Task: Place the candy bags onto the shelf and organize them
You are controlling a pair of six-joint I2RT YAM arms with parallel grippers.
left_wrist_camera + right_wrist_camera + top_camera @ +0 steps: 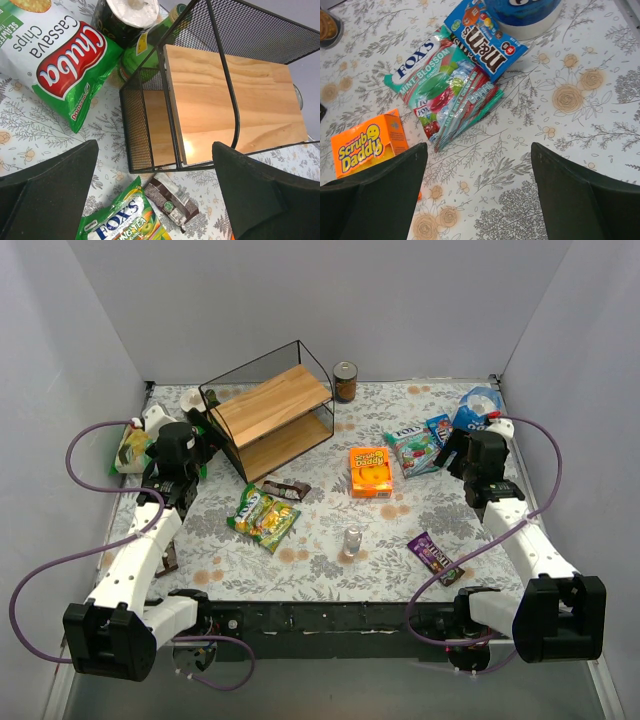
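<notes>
Left wrist view is showing my left gripper [155,167] hanging wide open, holding nothing. The green-yellow glossy candy bag [125,222] is lying just in front of the black wire shelf with wooden boards [225,95], well below and to the right of my left gripper, its long side slanting. The dark brown wrapper [172,202] is sitting between that bag and the shelf and may be getting in the way. My right gripper [479,160] is also hanging open and empty, near the teal-white bag [445,90], well apart from the shelf.

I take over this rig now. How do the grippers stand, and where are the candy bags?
Left gripper: open, empty, near the black wire shelf with wooden boards.
Right gripper: open, empty, near the teal-white glossy bag.
Also on the table: green-yellow bag, dark brown wrapper, small blue pack, purple wrapper.
Done: nothing, the boards look bare.
Left: all five bags to shelve.
</notes>
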